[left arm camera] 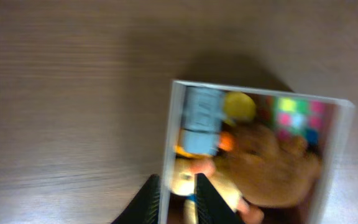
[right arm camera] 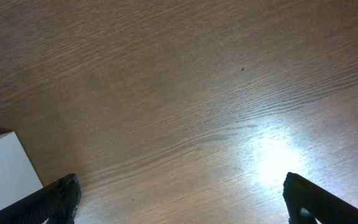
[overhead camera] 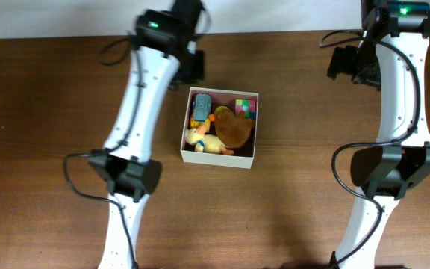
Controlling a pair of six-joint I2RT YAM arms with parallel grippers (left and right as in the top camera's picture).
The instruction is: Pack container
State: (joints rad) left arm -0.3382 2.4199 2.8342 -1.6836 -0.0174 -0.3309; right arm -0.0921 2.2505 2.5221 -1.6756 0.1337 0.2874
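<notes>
The container (overhead camera: 216, 159) is a square white box in the middle of the table. It holds a blue-grey toy car (overhead camera: 201, 107), a yellow duck (overhead camera: 204, 141), a brown plush (overhead camera: 234, 130) and a colourful cube (overhead camera: 245, 107). My left gripper (overhead camera: 192, 75) is at the box's back left corner. In the blurred left wrist view its fingers (left arm camera: 178, 186) are nearly shut in the air, well above the box. My right gripper (right arm camera: 179, 202) is wide open and empty over bare wood, to the right of the box (right arm camera: 2, 168).
The brown wooden table (overhead camera: 51, 112) spreads to all sides of the box. Both arm bases stand near the front edge, the left one (overhead camera: 125, 175) and the right one (overhead camera: 390, 168). A pale wall strip runs along the back edge.
</notes>
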